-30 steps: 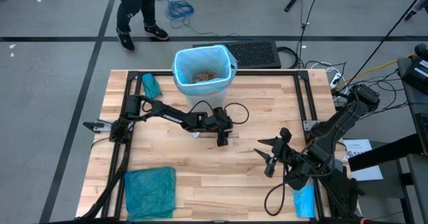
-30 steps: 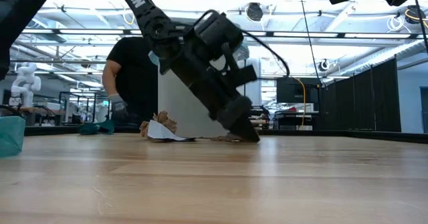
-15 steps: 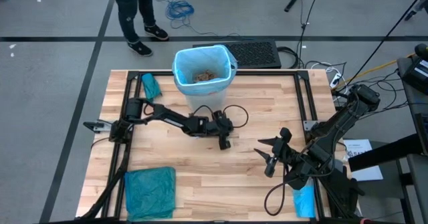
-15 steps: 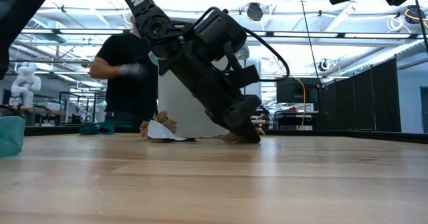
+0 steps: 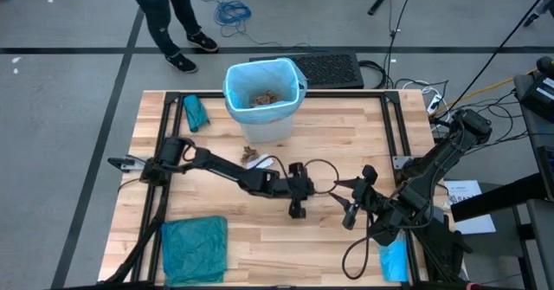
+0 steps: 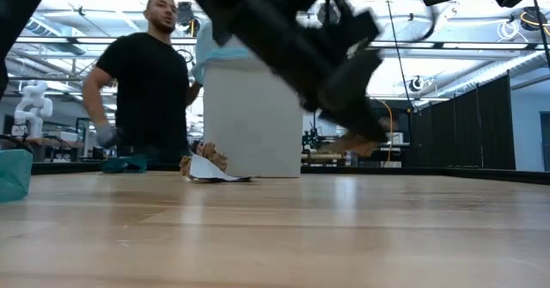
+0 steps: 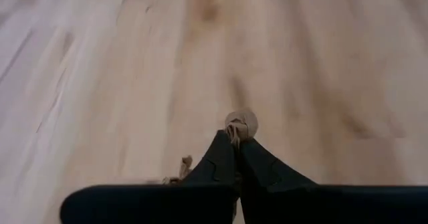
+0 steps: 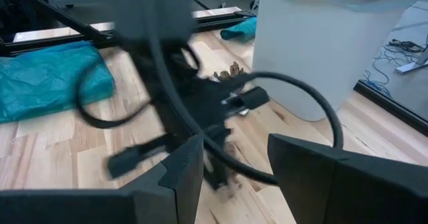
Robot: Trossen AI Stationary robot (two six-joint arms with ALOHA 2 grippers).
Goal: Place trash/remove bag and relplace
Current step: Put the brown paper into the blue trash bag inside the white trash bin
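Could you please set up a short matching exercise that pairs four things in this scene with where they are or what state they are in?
Things:
1. left gripper
2. right gripper
3. white bin
4. folded teal-green bag

Places or states:
A. stands at the far edge of the table, lined with the light blue bag, brown scraps inside
B. lies flat at the near left corner
C. shut on a brown paper scrap, lifted off the wood
D. waits open on the right side, holding nothing

Pairs: 1-C, 2-D, 3-A, 4-B
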